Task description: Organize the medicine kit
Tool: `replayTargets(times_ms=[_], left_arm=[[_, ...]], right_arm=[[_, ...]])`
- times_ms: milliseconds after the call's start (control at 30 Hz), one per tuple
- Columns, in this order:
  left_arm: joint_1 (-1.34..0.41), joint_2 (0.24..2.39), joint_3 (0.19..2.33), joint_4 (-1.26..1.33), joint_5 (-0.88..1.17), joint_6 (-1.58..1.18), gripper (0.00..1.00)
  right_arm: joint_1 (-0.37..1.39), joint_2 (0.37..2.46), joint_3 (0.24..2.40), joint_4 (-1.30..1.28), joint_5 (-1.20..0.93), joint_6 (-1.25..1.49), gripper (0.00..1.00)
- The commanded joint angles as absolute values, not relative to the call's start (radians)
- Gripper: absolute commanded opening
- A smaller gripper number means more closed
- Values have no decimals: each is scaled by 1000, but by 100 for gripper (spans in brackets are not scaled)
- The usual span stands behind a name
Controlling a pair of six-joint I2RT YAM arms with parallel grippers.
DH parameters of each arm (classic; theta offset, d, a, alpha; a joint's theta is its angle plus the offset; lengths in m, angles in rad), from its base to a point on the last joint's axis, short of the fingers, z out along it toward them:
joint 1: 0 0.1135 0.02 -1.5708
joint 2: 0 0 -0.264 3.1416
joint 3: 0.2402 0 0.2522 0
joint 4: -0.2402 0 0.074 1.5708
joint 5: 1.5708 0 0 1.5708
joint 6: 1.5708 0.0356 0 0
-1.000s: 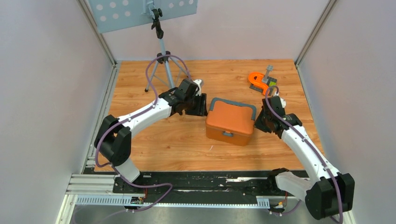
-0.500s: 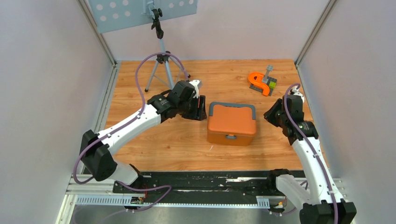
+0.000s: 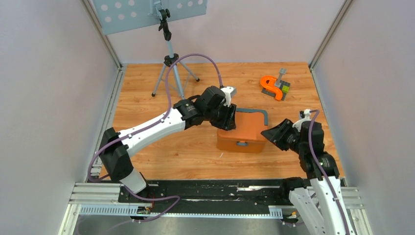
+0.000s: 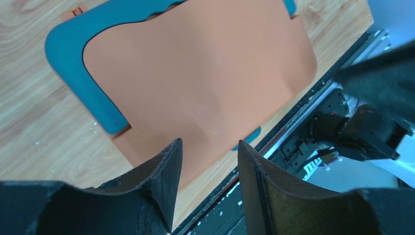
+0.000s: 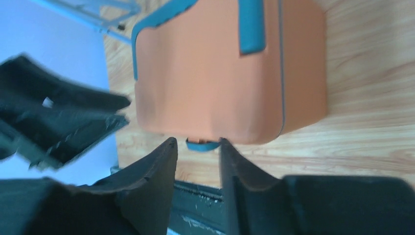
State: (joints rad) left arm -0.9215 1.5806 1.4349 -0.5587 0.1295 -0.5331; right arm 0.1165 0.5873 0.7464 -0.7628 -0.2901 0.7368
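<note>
The medicine kit is a shut orange box (image 3: 243,133) with a teal handle (image 3: 261,115), lying mid-table. My left gripper (image 3: 228,118) hovers over the box's left top, open and empty. In the left wrist view the orange lid (image 4: 195,78) and the handle (image 4: 73,58) lie below the left gripper (image 4: 209,147). My right gripper (image 3: 273,135) is open and empty just right of the box, pointing at it. In the right wrist view the box (image 5: 210,73) is ahead and its teal latch (image 5: 202,145) sits just beyond the right gripper (image 5: 198,143).
An orange curved item with a grey piece (image 3: 273,86) lies at the back right. A tripod (image 3: 169,73) stands at the back left under a perforated panel (image 3: 147,12). Walls enclose the table on both sides. A black rail (image 3: 205,191) runs along the near edge.
My left gripper has swung right from beside the box to over its top. My right arm has risen and turned its gripper to face the box.
</note>
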Motion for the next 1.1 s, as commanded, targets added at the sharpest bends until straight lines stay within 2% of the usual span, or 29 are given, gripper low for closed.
replayTargets(times_ms=[0, 233, 333, 533, 1067], left_arm=[[-916, 1634, 1422, -489, 170, -520, 54], [-916, 1678, 1384, -478, 163, -536, 53], [-915, 1682, 1372, -484, 149, -532, 53], [-916, 1688, 1344, -495, 151, -539, 53], [-914, 1678, 1278, -507, 158, -546, 52]], right_arm=[[150, 474, 626, -672, -442, 909, 45], [258, 295, 332, -408, -443, 1130, 72], [307, 257, 249, -292, -406, 1168, 79], [383, 277, 166, -107, -342, 1196, 85], [474, 390, 28, 314, -279, 1171, 87]])
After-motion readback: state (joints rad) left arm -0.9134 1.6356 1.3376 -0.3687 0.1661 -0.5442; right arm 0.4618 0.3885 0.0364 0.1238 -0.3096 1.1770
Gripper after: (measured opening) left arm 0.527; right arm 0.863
